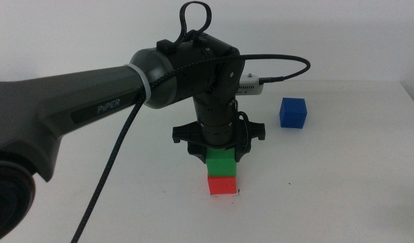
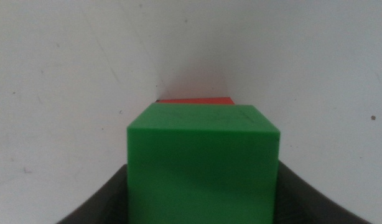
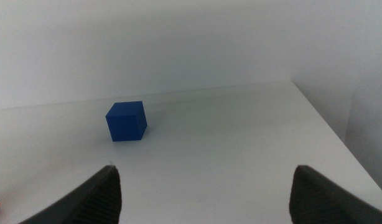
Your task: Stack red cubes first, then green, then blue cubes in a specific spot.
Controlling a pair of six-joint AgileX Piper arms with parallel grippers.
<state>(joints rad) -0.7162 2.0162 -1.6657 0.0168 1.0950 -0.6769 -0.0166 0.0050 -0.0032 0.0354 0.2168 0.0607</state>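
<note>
The red cube (image 1: 222, 184) sits on the white table near the front centre, covering the specific spot. Directly on top of it is the green cube (image 1: 220, 162), squarely aligned, with my left gripper (image 1: 220, 159) reaching down from above and shut on its sides. In the left wrist view the green cube (image 2: 203, 165) fills the space between the jaws, and only a strip of the red cube (image 2: 194, 100) shows beyond it. The blue cube (image 1: 293, 113) stands alone at the back right. My right gripper (image 3: 205, 177) waits open, facing the blue cube (image 3: 126, 121) from a distance.
The left arm's dark body and cable (image 1: 112, 155) cross the left half of the middle view. The table's right edge (image 3: 340, 140) runs well away from the blue cube's area. A white wall stands behind the table.
</note>
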